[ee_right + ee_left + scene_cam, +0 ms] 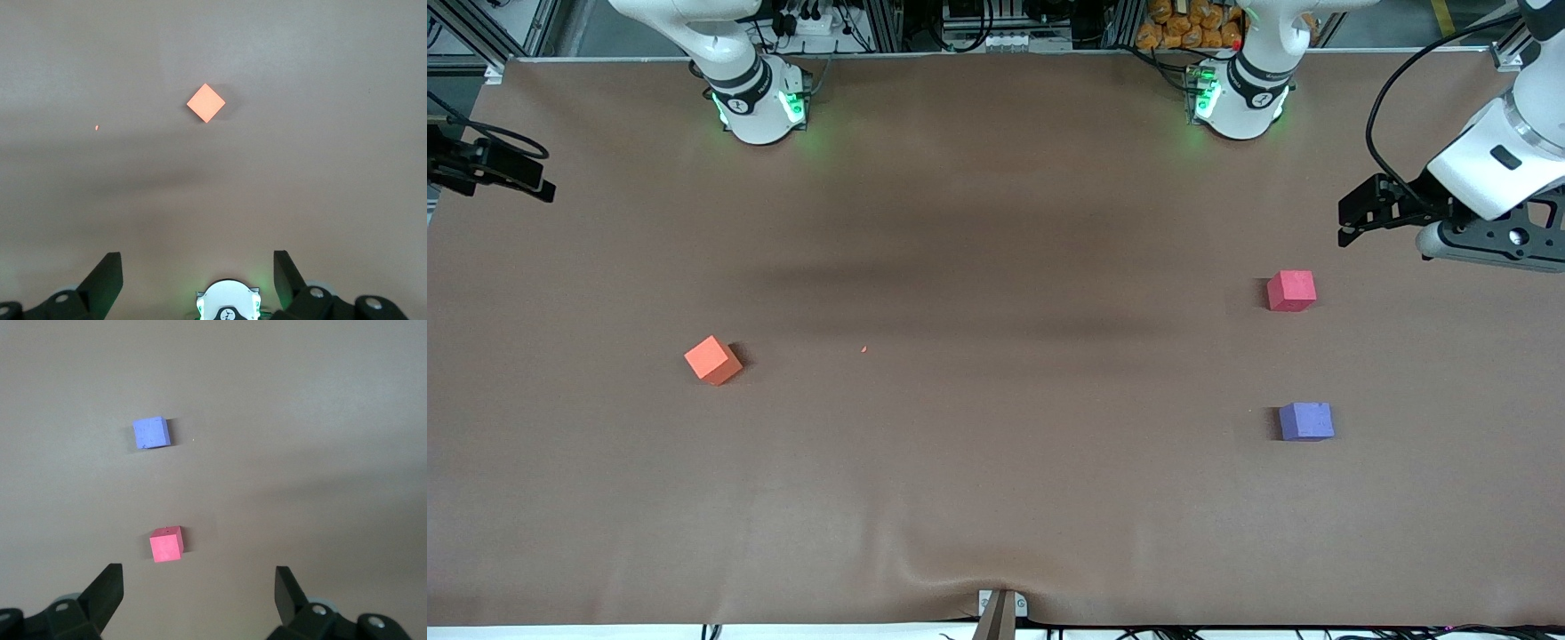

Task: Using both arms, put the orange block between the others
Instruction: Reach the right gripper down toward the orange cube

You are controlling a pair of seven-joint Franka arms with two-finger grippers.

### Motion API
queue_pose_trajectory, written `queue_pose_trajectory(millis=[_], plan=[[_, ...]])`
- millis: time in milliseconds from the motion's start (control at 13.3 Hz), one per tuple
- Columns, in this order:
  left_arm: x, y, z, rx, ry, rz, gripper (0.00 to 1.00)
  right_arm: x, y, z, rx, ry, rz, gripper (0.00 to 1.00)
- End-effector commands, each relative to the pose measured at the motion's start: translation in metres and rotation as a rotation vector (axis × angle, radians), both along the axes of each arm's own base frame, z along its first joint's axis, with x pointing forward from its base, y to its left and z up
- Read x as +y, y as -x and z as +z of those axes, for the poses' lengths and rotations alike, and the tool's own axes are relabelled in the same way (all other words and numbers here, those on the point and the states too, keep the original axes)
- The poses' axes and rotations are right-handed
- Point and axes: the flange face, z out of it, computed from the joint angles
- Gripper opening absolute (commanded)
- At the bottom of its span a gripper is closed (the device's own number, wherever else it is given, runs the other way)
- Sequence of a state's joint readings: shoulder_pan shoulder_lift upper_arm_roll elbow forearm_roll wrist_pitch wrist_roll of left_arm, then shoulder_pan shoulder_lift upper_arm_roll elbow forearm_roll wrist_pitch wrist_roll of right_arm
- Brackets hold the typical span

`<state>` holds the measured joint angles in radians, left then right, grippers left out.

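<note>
Nothing of the job looks done yet, to my eye. The orange block [712, 359] sits alone on the brown table [996, 498], well apart from the red-pink cube [1291, 291], toward the right arm's end — and untouched. The purple-blue cube [1306, 420] lies nearer the front camera than the red-pink cube, in line with it, with a bare gap between the two where the orange one should end up. So everything is left: picking the block up, carrying it the length of the table toward the red-pink cube, most likely handing it from one arm to the other on the way, and setting it down in that gap.

The left gripper [199, 587] hangs in the air close to the red-pink cube, out toward the left arm's edge of the table, its jaws spread wide and holding nothing. In the left wrist view both cubes lie on the cloth below it.

The right gripper [197, 267] is also spread wide and empty — it hovers high, far from the red-pink cube, at the right arm's end. In the right wrist view the orange block lies well ahead of its fingers, turned corner-on, with a tiny orange crumb [97, 127] nearby on the cloth.
</note>
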<state>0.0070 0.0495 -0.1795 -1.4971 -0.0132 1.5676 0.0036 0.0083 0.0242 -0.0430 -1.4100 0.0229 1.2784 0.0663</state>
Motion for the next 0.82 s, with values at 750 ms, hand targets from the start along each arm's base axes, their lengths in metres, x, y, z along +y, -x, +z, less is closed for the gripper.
queue_pose_trajectory(millis=[750], plan=[[0.003, -0.004, 0.001, -0.003, 0.014, -0.010, 1.00, 0.002, -0.043, -0.094, 0.159, 0.013, 0.008, 1.00]])
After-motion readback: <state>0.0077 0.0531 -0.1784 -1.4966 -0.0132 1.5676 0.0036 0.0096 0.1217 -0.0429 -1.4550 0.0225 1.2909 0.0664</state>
